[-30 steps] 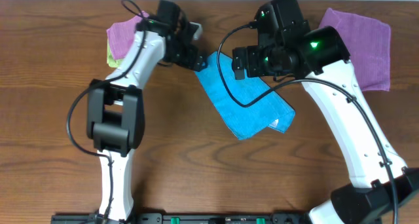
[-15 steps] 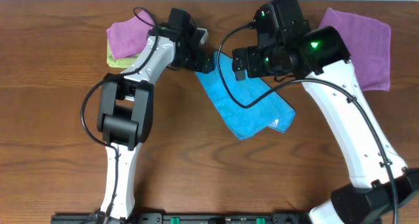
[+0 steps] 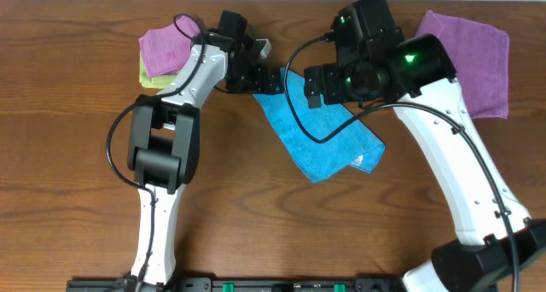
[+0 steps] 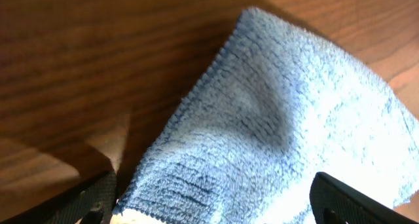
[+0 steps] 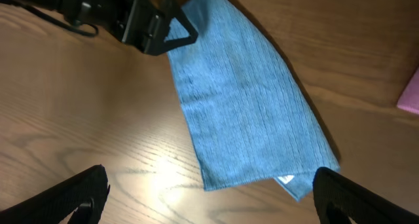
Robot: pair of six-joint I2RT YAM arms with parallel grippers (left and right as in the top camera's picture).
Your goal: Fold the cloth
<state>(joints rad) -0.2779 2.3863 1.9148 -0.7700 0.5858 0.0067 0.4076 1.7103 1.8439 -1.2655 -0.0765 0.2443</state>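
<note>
Cloth [image 3: 320, 138] lies folded in a diagonal strip, mid-table toward the far edge of the table [image 3: 68, 155]. Left gripper [image 4: 213, 185] has its jaws wide apart over the cloth's far-left corner, holding nothing. Right gripper [image 5: 209, 178] is spread wide above the cloth, empty.

A brown wood-grain table [image 3: 60, 198] fills every view, glossy with patches of reflected light.

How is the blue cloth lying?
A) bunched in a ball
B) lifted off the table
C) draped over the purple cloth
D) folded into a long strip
D: the blue cloth lies flat as a long strip, a second layer showing at one end.
</note>
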